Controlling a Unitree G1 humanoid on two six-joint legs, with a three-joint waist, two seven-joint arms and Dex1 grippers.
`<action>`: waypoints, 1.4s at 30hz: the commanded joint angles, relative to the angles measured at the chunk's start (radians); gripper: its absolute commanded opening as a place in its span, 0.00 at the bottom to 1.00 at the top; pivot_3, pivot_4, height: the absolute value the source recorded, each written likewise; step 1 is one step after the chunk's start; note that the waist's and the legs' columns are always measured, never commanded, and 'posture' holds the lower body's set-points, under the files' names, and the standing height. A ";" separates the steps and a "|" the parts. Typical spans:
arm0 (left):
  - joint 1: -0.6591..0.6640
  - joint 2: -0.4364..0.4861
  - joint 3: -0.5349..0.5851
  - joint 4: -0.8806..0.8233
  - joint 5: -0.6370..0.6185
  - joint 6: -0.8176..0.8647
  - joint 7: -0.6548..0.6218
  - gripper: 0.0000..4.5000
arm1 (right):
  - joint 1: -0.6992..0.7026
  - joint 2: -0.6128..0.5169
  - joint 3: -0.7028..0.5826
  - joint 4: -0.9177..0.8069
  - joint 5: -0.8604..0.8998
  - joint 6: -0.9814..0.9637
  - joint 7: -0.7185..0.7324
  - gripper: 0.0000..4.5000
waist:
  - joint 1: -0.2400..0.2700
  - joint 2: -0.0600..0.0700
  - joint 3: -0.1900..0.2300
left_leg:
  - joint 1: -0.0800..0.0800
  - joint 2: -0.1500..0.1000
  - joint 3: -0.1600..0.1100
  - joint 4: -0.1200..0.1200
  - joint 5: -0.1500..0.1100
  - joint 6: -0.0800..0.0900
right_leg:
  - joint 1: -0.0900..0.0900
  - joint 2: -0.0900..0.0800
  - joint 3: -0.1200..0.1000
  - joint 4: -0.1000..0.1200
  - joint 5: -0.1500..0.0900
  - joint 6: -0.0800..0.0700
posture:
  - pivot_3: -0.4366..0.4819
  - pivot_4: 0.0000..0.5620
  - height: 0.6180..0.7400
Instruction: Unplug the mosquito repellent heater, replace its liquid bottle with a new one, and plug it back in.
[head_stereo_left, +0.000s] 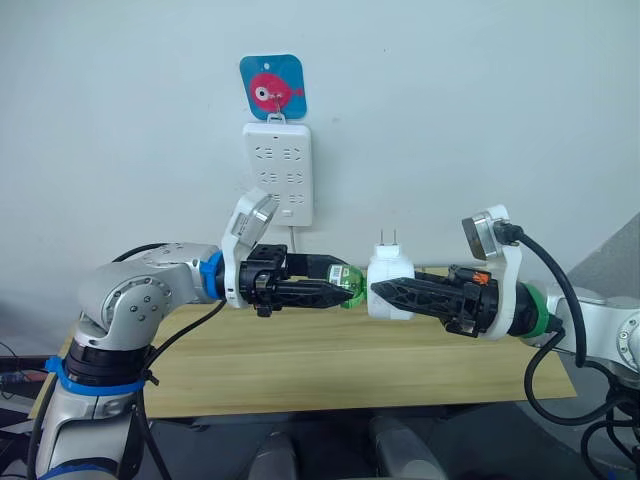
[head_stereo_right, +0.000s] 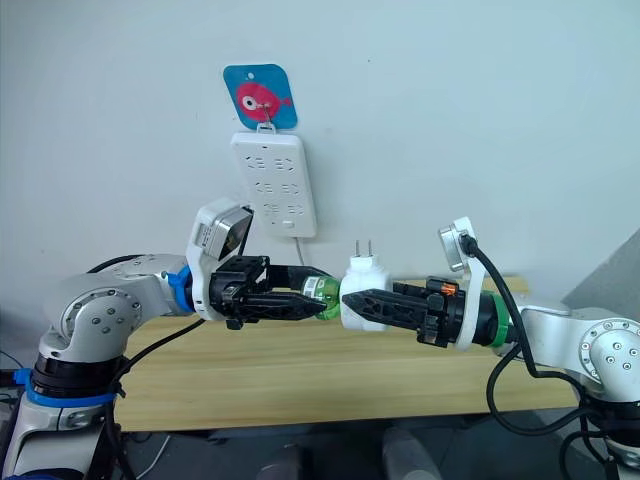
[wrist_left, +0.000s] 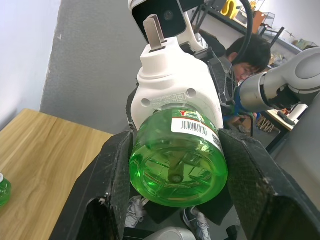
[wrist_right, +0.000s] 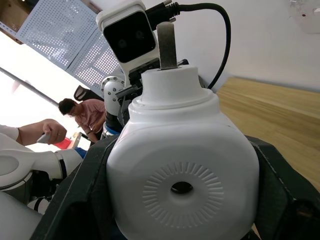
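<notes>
White wall fills the background, with a white power strip (head_stereo_left: 278, 172) hanging in the upper middle of the frame under a blue card (head_stereo_left: 272, 86) printed with a pink fish. Below it runs a pale wooden tabletop (head_stereo_left: 330, 365), across the lower half of the head views.

Both arms meet in mid-air above the tabletop, near the centre of the frame. The right gripper (head_stereo_left: 385, 291) comes in from the right side, its black fingers (wrist_right: 280, 195) opening on either flank of the mosquito repellent heater (head_stereo_left: 391, 283). The heater is unplugged, well clear of the power strip, with its two metal prongs (head_stereo_left: 386, 237) pointing up and its round vented face (wrist_right: 181, 187) turned toward the right wrist camera.

The left gripper (head_stereo_left: 338, 290) reaches in from the left side, its fingers (wrist_left: 112, 185) clamped around a green liquid bottle (wrist_left: 179, 161). The bottle sits against the heater's underside; whether it is still screwed in cannot be told. A barcode label (wrist_left: 192, 123) shows on its wall.

At the lower left edge of the left wrist view, a small green item (wrist_left: 3, 188) lies on the tabletop, possibly another bottle. People (wrist_right: 82, 114) appear in the background of both wrist views.
</notes>
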 joint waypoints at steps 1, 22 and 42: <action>-0.003 -0.030 -0.023 -0.035 0.003 -0.028 -0.003 0.52 | -0.030 -0.020 0.017 -0.014 0.027 0.008 -0.008 0.84 | 0.000 0.000 0.000 | 0.000 0.000 0.000 0.000 0.000 0.000 | 0.000 0.000 0.000 0.000 0.000 0.000 | 0.32 0.14 0.87; 0.011 -0.159 -0.006 0.000 0.034 -0.091 0.124 0.52 | -0.047 -0.113 0.021 -0.039 0.028 0.057 0.050 1.00 | 0.000 0.000 0.000 | 0.000 0.000 0.000 0.000 0.000 0.000 | 0.000 0.000 0.000 0.000 0.000 0.000 | 0.31 0.14 0.87; -0.009 -0.180 0.035 0.041 -0.035 -0.035 0.170 0.52 | 0.245 -0.289 -0.163 -0.101 -0.633 0.026 0.535 0.47 | 0.001 0.000 -0.002 | 0.001 -0.001 0.000 0.001 0.000 0.000 | 0.001 0.000 0.000 0.000 0.000 0.000 | 0.28 0.13 0.87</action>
